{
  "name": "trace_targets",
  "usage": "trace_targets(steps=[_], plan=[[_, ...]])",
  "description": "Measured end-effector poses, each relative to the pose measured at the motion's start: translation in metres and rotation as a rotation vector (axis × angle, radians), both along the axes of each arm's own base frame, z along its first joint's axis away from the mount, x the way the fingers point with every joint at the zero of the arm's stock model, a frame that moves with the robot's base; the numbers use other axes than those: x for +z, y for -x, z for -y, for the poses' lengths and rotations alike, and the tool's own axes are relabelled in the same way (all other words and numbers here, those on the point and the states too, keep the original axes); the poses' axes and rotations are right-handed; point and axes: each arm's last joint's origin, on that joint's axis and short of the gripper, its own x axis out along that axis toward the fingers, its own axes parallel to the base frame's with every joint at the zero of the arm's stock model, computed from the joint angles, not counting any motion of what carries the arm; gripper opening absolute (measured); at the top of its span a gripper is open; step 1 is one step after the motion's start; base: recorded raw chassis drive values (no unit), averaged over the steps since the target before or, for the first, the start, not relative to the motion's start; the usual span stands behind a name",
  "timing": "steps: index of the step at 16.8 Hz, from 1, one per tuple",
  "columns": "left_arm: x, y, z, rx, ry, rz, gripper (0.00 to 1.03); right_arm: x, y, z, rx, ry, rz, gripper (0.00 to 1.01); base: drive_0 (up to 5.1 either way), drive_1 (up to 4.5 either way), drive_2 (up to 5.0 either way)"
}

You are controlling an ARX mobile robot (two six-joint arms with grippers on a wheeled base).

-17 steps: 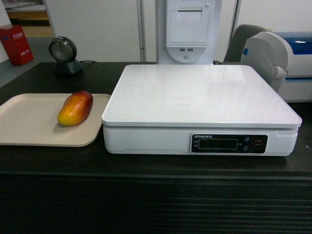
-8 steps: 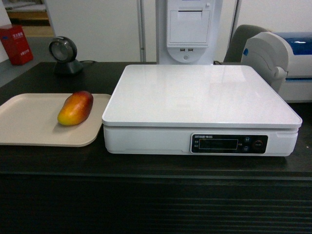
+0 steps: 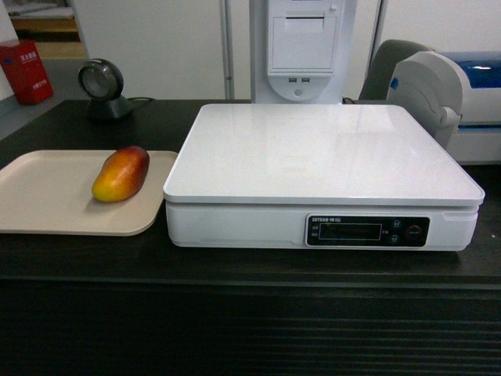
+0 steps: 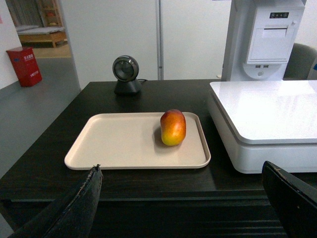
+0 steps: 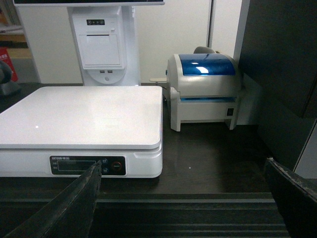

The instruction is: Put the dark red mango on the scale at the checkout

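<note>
Head view: dark red mango [image 3: 120,174] lies on the beige tray [image 3: 47,196], right half, just left of the white scale [image 3: 321,176]; both rest on the dark desk [image 3: 250,266]. No arms visible here. Left wrist view: left gripper [image 4: 190,198] fingers [image 4: 79,206] spread wide, released, holding nothing, mango well ahead on tray. Right wrist view: right gripper [image 5: 185,198] fingers [image 5: 74,203] likewise spread, empty, facing scale and blue-lidded printer [image 5: 204,89].

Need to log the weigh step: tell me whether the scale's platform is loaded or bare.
Bare. The scale shows only flat white platform; the dark red mango lies on the beige tray left of it.
</note>
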Motion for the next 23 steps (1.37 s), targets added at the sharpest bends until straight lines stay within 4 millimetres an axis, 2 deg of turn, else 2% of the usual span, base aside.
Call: trace_targets(steps=[2, 4, 5, 6, 8, 11, 12, 14, 18, 20, 23], plan=[[0.002, -0.003, 0.004, 0.149, 0.044, -0.195, 0.98, 0.0, 0.0, 0.0, -0.002, 0.0, 0.0, 0.98, 0.0, 0.0, 0.0], [0.033, -0.019, -0.003, 0.243, 0.086, -0.131, 0.98, 0.0, 0.0, 0.0, -0.002, 0.0, 0.0, 0.98, 0.0, 0.0, 0.0], [0.046, -0.027, -0.007, 0.229, 0.095, -0.08, 0.98, 0.0, 0.0, 0.0, 0.001, 0.0, 0.0, 0.98, 0.0, 0.0, 0.0], [0.055, -0.041, -0.014, 0.206, 0.092, -0.058, 0.98, 0.0, 0.0, 0.0, 0.0, 0.0, 0.0, 0.98, 0.0, 0.0, 0.0], [0.059, -0.073, -0.02, 0.131, 0.056, -0.074, 0.98, 0.0, 0.0, 0.0, 0.0, 0.0, 0.0, 0.98, 0.0, 0.0, 0.0], [0.07, -0.138, -0.027, 0.011, 0.003, -0.095, 0.98, 0.0, 0.0, 0.0, 0.0, 0.0, 0.0, 0.98, 0.0, 0.0, 0.0], [0.067, -0.167, -0.029, -0.042, 0.004, -0.157, 0.98, 0.0, 0.0, 0.0, 0.0, 0.0, 0.0, 0.98, 0.0, 0.0, 0.0], [0.047, -0.217, -0.027, -0.111, -0.012, -0.319, 0.98, 0.0, 0.0, 0.0, 0.0, 0.0, 0.0, 0.98, 0.0, 0.0, 0.0], [0.032, -0.302, -0.005, -0.21, -0.084, -0.422, 0.98, 0.0, 0.0, 0.0, 0.0, 0.0, 0.0, 0.98, 0.0, 0.0, 0.0], [0.014, -0.334, -0.001, -0.208, -0.103, -0.487, 0.98, 0.0, 0.0, 0.0, 0.0, 0.0, 0.0, 0.98, 0.0, 0.0, 0.0], [-0.007, -0.359, 0.001, -0.214, -0.126, -0.574, 0.98, 0.0, 0.0, 0.0, 0.0, 0.0, 0.0, 0.98, 0.0, 0.0, 0.0]])
